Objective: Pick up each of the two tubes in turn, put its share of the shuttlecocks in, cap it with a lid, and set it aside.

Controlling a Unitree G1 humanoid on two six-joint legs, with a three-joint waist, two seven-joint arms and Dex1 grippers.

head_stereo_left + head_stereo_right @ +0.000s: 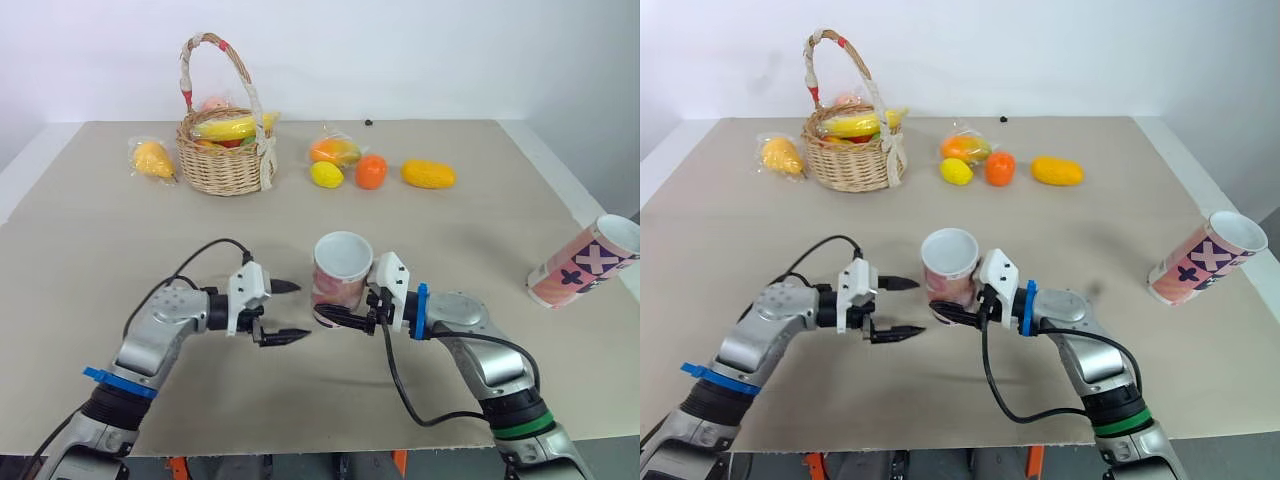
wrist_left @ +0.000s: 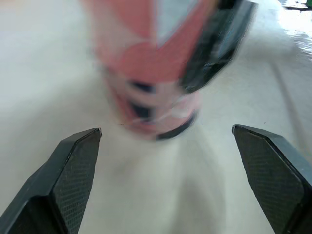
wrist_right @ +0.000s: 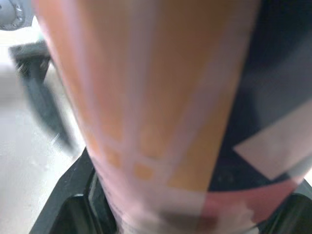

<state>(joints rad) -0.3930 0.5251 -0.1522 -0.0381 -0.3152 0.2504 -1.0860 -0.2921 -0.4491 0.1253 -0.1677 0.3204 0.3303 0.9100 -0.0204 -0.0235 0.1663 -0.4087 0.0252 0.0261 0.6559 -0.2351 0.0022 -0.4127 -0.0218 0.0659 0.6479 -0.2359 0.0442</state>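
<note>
A: status, left to right?
B: far left at the back we've got a bagged yellow fruit [image 1: 152, 158] and the wicker basket [image 1: 222, 150] of fruit, not ours. Then the left gripper [image 1: 285, 312], jaws wide, holding nothing, pointed at the second tube [image 1: 342, 270] and just short of it
A: tube where?
B: middle of the surface [image 1: 100, 260], upright, white lid on. The right gripper [image 1: 328, 303] is clamped on its lower part, and the right wrist view has the tube wall snug in the grip. We can't tell if the base touches the surface or is just off it
A: rest?
B: behind it, loose fruit [image 1: 371, 171] in a row, well apart. Far right, the first tube [image 1: 585, 262] stands upright near the edge, capped with a white lid, already set aside
A: progress?
B: we'd call it the last step of tube two: capped and being set aside, tube one already done. Left for us: park this one beside the other. We read the left gripper as lined up to steady or take the tube, but that's a guess
</note>
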